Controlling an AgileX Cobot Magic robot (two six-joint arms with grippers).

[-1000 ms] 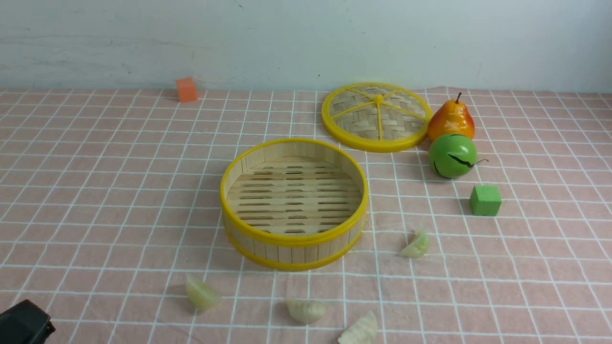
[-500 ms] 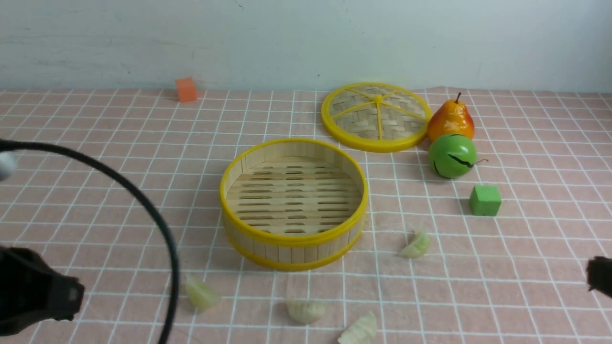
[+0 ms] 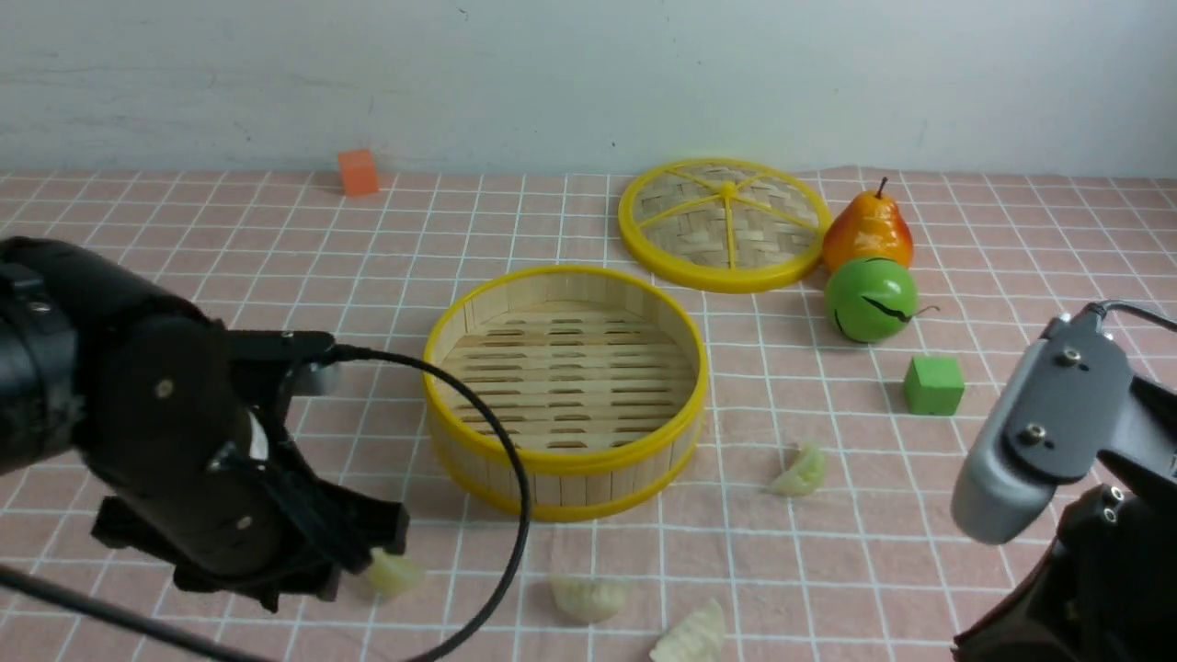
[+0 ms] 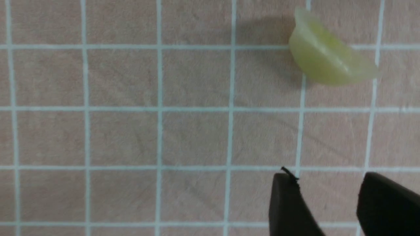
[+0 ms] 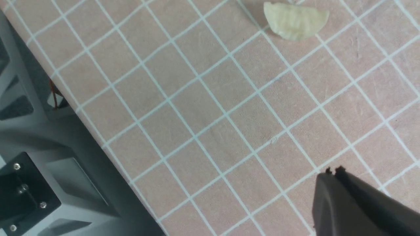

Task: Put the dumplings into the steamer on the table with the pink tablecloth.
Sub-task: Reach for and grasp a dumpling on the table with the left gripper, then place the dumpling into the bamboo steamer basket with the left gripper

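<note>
- Pink tablecloth (image 3: 138, 211) carries everything here. The steamer (image 3: 565, 460) stands upright near the middle with its slatted floor bare, so none of the dumplings has gone in yet.
- All four dumplings lie loose on the cloth, outside the basket: a greenish dumpling (image 3: 395, 572) at front left, a second dumpling (image 3: 588, 596) and a third dumpling (image 3: 694, 634) in front of the wall, and a fourth dumpling (image 3: 800, 471) just off the steamer's right side.
- The step in hand looks like the first pick, with the left arm closing in on the greenish dumpling.
- The left gripper (image 4: 328, 193) has its jaws apart with only bare cloth between them. In the left wrist view the greenish dumpling (image 4: 328, 64) sits ahead of the tips, near but untouched.
- The right gripper (image 5: 333, 173) has its tips pressed together and holds nothing. It hangs over the cloth with one pale dumpling (image 5: 295, 20) well ahead of it; which of the four this is cannot be told.
- The next move calls for the left jaws to advance until they straddle the greenish dumpling across its narrow body, then drop to the cloth and close gently.
- The lift then has to clear the steamer's yellow rim before release.
- A black cable (image 3: 501, 460) loops in front of the steamer wall and may drag across it on the way.
</note>
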